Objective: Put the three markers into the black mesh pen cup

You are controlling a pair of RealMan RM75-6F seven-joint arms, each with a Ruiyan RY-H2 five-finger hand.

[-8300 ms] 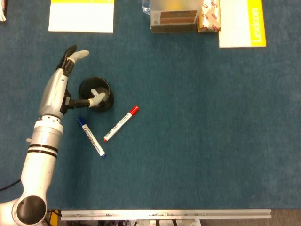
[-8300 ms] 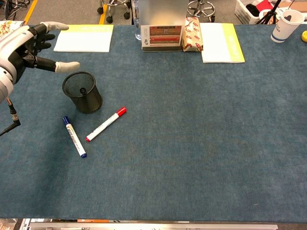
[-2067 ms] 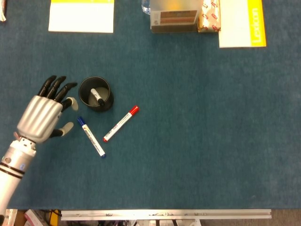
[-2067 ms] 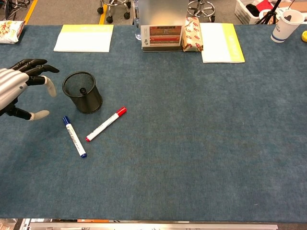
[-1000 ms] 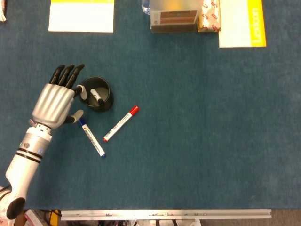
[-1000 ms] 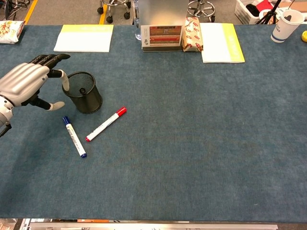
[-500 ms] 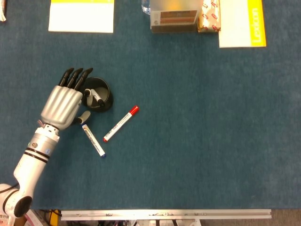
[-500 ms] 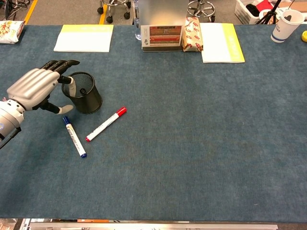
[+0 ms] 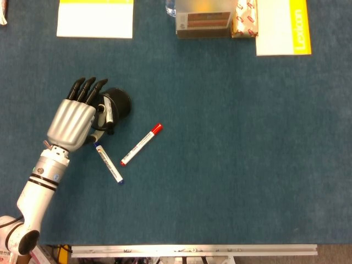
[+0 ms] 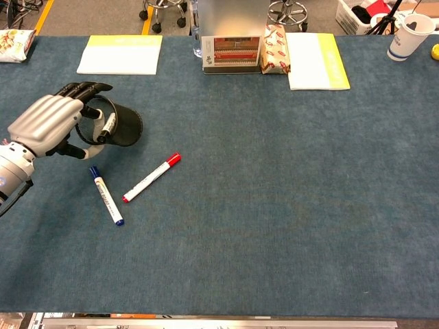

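The black mesh pen cup (image 10: 123, 127) was tilted at the left of the blue felt table (image 10: 274, 205), its open mouth turned toward the robot's silver left hand (image 10: 46, 125) and a black-capped white marker (image 10: 107, 128) poking out of that mouth. In the head view the cup (image 9: 116, 104) sat left of centre, partly covered by the hand (image 9: 73, 122), with the same marker (image 9: 108, 114) slanting across its rim. The hand hovered palm down right against the cup's mouth, its dark fingers (image 10: 86, 90) stretched out over the rim; I could not tell whether they gripped the rim or only touched it. The right hand was in neither view.

Along the top edge of the frame, from upper left to upper right in the chest view, lay a white pad with a yellow strip (image 10: 121, 54), a clear box with a printed label (image 10: 231, 42), a red-and-white snack packet (image 10: 276, 40) and a white and yellow booklet (image 10: 316, 60), with a paper cup (image 10: 409, 35) in the far upper right corner.

Just below the cup, a red-capped white marker (image 10: 151, 177) lay diagonally on the felt, cap toward the upper right. To its left, close but apart, a blue-capped white marker (image 10: 106, 195) lay with its cap near the hand's thumb.
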